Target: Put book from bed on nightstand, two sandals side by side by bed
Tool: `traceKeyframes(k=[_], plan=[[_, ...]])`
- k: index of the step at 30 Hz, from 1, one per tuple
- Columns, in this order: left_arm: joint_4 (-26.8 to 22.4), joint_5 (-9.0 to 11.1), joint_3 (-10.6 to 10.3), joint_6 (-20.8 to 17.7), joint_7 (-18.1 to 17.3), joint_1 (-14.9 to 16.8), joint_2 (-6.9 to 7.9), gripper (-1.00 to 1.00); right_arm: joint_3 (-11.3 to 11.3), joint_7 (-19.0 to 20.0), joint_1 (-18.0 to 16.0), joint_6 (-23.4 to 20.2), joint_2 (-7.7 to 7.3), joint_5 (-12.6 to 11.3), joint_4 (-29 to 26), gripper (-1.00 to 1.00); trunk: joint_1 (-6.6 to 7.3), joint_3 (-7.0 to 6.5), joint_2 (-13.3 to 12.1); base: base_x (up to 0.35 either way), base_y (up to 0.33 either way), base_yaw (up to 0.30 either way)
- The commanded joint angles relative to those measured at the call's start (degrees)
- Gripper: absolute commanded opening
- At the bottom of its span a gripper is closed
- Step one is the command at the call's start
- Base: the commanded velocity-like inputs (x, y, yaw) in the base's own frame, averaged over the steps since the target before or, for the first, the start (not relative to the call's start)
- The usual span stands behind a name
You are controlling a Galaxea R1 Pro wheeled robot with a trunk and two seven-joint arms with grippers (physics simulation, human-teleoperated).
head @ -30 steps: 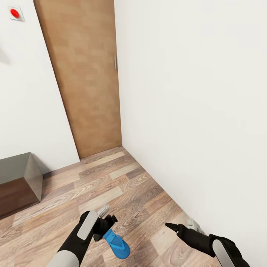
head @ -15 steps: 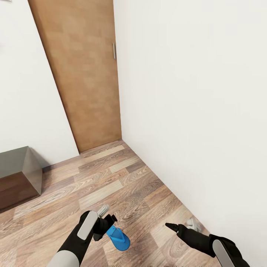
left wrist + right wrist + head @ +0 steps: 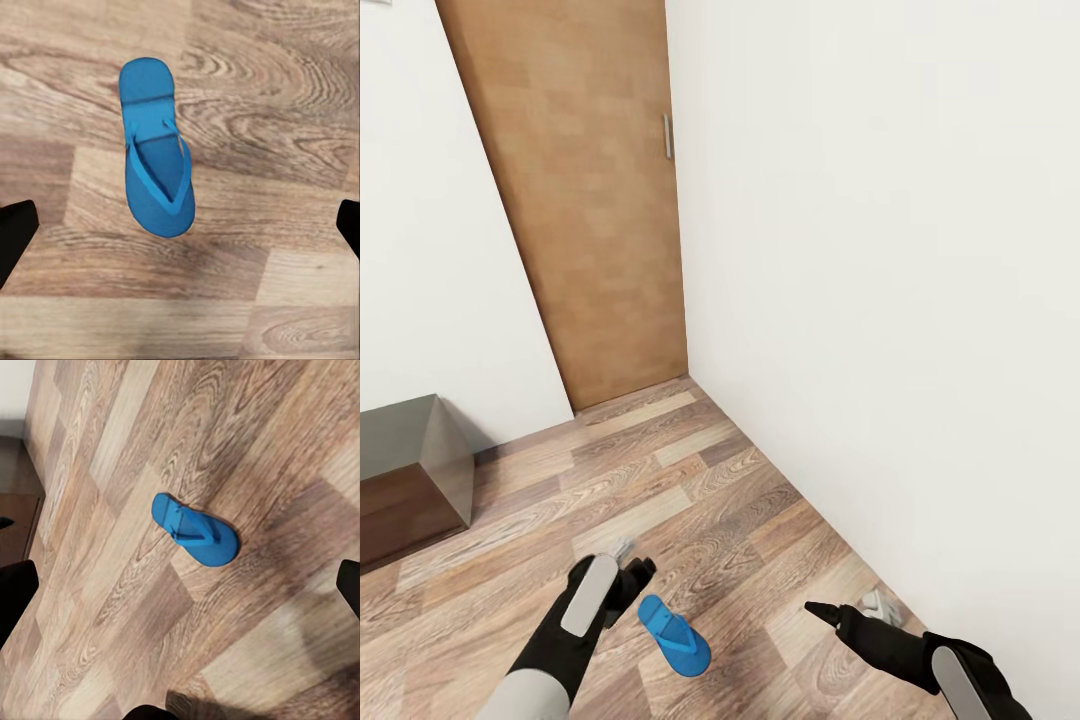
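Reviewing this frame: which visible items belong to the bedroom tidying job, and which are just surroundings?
Job items:
- blue sandal lying flat on the wood floor
- left gripper, open beside it
- right gripper

Surroundings:
- wooden door
- white wall
- low cabinet

Bright, even, diffuse light; white walls [image 3: 880, 300] flat and glare-free; soft dark shadows on the wood floor [image 3: 300, 532] in the right wrist view; renders slightly soft, the nightstand top [image 3: 395, 440] faintly glossy.
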State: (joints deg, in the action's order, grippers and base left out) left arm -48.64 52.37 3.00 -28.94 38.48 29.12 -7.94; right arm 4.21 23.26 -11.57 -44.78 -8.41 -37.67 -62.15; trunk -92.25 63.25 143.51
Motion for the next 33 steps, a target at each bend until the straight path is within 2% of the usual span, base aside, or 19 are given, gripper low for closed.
traceKeyframes(k=[1, 4, 6, 9, 11, 12, 14, 18, 24, 27, 33], plan=[[-0.4, 0.6, 0.1, 1.3, 1.7, 0.1, -0.17, 1.00, 0.1, 0.2, 0.0, -0.3, 0.00, 0.1, 0.0, 1.00, 0.01, 0.05, 0.0, 0.000, 0.000, 0.000], [-0.8, 1.0, 0.1, 3.4, 3.4, 0.3, -0.57, 1.00, 0.2, 0.2, 0.0, -0.3, -0.06, 0.0, 0.0, 1.00, 0.01, 0.05, 0.0, 0.000, 0.000, 0.000], [-0.9, 2.0, 0.1, 3.9, 4.0, 0.4, -0.91, 1.00, 0.2, 0.2, 0.0, -0.3, -0.05, 0.0, 0.0, 1.00, 0.01, 0.05, 0.0, 0.000, 0.000, 0.000], [-0.9, 4.7, -0.1, 4.1, 5.3, 0.9, -1.63, 1.00, 0.1, 0.2, 0.0, -0.3, 0.02, 0.0, 0.0, 1.00, 0.01, 0.05, 0.0, 0.000, 0.000, 0.000], [-0.9, 5.7, -0.1, 4.1, 6.2, 1.0, -1.95, 1.00, 0.1, 0.2, 0.0, -0.3, 0.03, 0.0, 0.0, 1.00, 0.01, 0.05, 0.0, 0.000, 0.000, 0.000], [-0.9, 6.7, -0.3, 4.1, 7.9, 1.1, -2.05, 1.00, 0.1, 0.2, 0.0, -0.3, 0.05, 0.0, 0.0, 1.00, 0.01, 0.05, 0.0, 0.000, 0.000, 0.000], [-0.9, 7.5, -1.5, 4.1, 9.6, 1.2, -2.05, 1.00, 0.1, 0.2, 0.0, -0.3, 0.05, 0.0, 0.0, 1.00, 0.01, 0.05, 0.0, 0.000, 0.000, 0.000], [-0.9, 8.1, -3.3, 4.0, 10.2, 1.2, -2.05, 1.00, 0.1, 0.2, 0.0, -0.3, 0.04, 0.0, 0.0, 1.00, 0.01, 0.05, 0.0, 0.000, 0.000, 0.000], [-0.8, 12.5, -4.8, 4.0, 10.5, 1.3, -2.05, 1.00, 0.2, 0.2, 0.0, -0.3, -0.02, 0.0, 0.0, 1.00, 0.01, 0.05, 0.0, 0.000, 0.000, 0.000], [-0.8, 12.9, -5.3, 4.0, 10.5, 1.3, -2.05, 1.00, 0.2, 0.2, 0.0, -0.3, -0.03, 0.0, 0.0, 1.00, 0.01, 0.05, 0.0, 0.000, 0.000, 0.000], [-0.7, 13.2, -7.8, 4.0, 10.3, 1.3, -2.05, 1.00, 0.2, 0.2, 0.0, -0.3, -0.03, 0.0, 0.0, 1.00, 0.01, 0.05, 0.0, 0.000, 0.000, 0.000]])
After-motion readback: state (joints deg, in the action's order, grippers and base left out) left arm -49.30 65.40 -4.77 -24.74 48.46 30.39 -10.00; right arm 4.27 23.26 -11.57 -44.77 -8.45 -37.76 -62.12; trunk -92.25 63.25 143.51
